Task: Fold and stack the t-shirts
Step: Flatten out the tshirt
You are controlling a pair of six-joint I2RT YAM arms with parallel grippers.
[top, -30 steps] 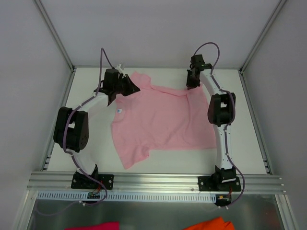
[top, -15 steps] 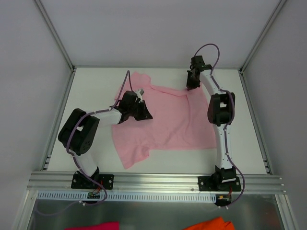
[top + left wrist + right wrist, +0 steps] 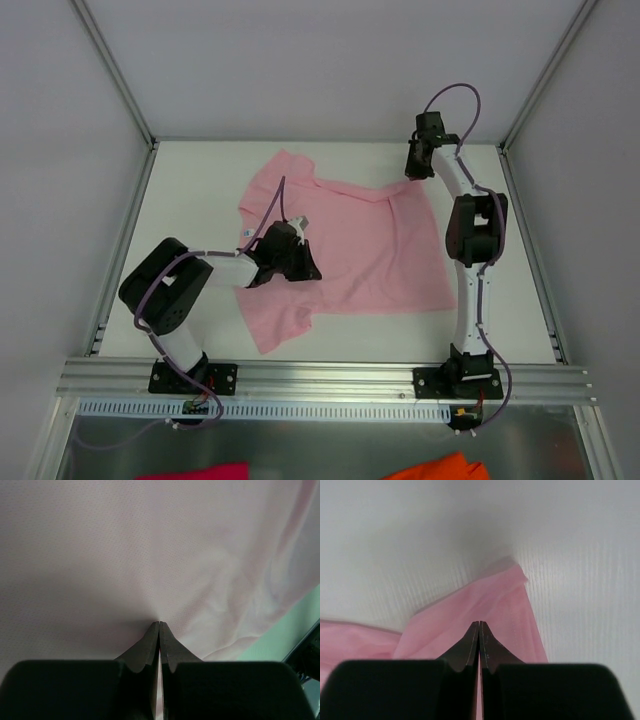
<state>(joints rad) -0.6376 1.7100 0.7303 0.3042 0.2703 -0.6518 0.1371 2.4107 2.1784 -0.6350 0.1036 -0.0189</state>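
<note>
The light pink t-shirt (image 3: 370, 250) lies spread on the white table (image 3: 190, 190), with its small white neck label (image 3: 246, 233) at its left edge. My left gripper (image 3: 306, 268) is low over the shirt's left-middle. Its jaws are shut, and in the left wrist view the tips (image 3: 159, 623) press into the pink cloth (image 3: 125, 555), which creases toward them. My right gripper (image 3: 413, 172) is at the shirt's far right corner. It is shut too, with its tips (image 3: 479, 623) hovering just above that pink corner (image 3: 490, 600). I see no cloth pinched in either one.
An aluminium rail (image 3: 320, 380) runs along the near edge, where both arm bases are bolted. Below it lie a magenta cloth scrap (image 3: 195, 470) and an orange cloth scrap (image 3: 440, 467). Grey walls enclose the table on three sides.
My left gripper has swept from the shirt's far left sleeve down to its left-middle, and the sleeve has stayed in place. My right gripper has shifted slightly right, and the far right corner now lies further out.
</note>
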